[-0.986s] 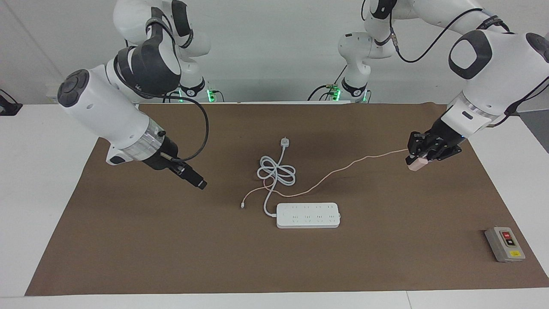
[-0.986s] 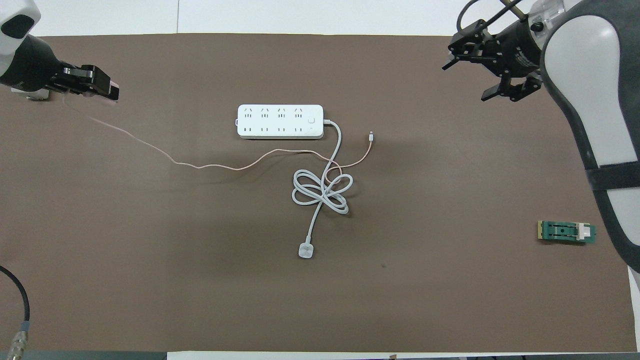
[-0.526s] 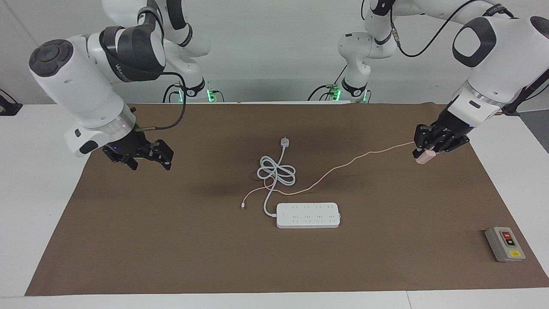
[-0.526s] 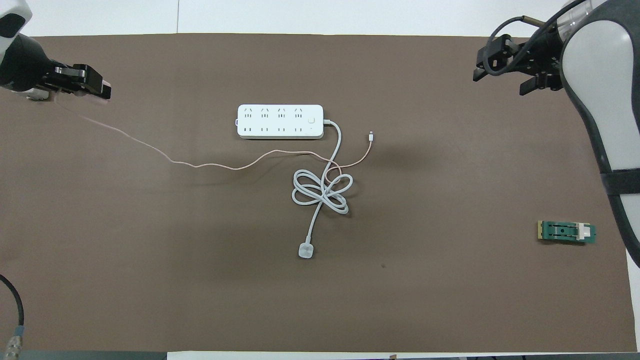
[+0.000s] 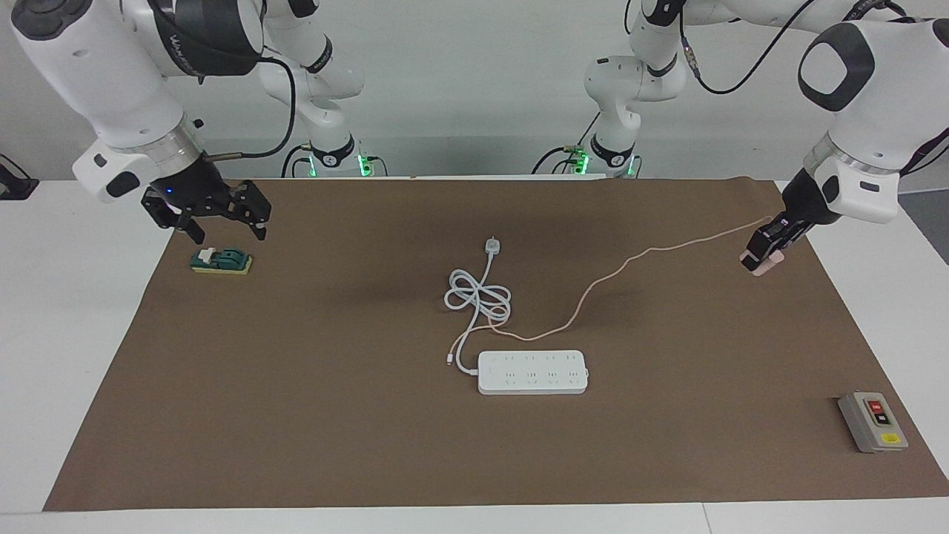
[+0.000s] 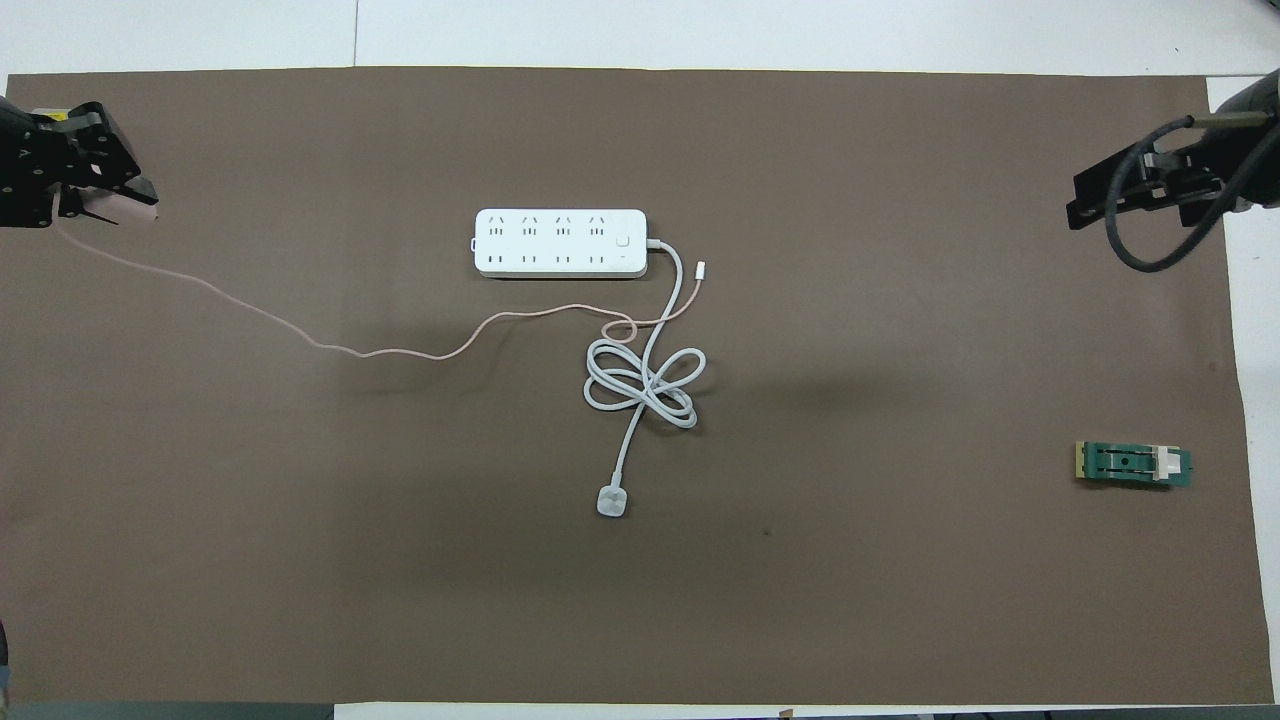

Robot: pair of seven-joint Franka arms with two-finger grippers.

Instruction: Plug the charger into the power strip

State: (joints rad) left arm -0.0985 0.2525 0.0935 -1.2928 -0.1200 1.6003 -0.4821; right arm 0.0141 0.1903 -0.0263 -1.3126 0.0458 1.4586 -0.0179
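Note:
The white power strip (image 5: 532, 372) (image 6: 560, 243) lies flat at the middle of the brown mat, sockets up. My left gripper (image 5: 764, 251) (image 6: 100, 195) is shut on the pale-pink charger (image 5: 758, 267) (image 6: 120, 208) and holds it in the air over the mat's edge at the left arm's end. The thin pink cable (image 5: 593, 285) (image 6: 300, 335) trails from it to the strip, and its free end (image 5: 449, 361) (image 6: 701, 268) lies beside the strip's cord. My right gripper (image 5: 222, 226) (image 6: 1130, 200) is open and empty, raised over the mat at the right arm's end.
The strip's thick white cord (image 5: 478, 300) (image 6: 645, 380) lies coiled nearer to the robots than the strip, ending in a white plug (image 5: 491, 245) (image 6: 612, 501). A green switch block (image 5: 221, 261) (image 6: 1133, 464) lies near the right gripper. A grey button box (image 5: 873, 423) sits at the left arm's end.
My left gripper rose and drew outward with the charger, dragging the cable so its free end slid toward the strip. My right arm swung back to its own end of the table.

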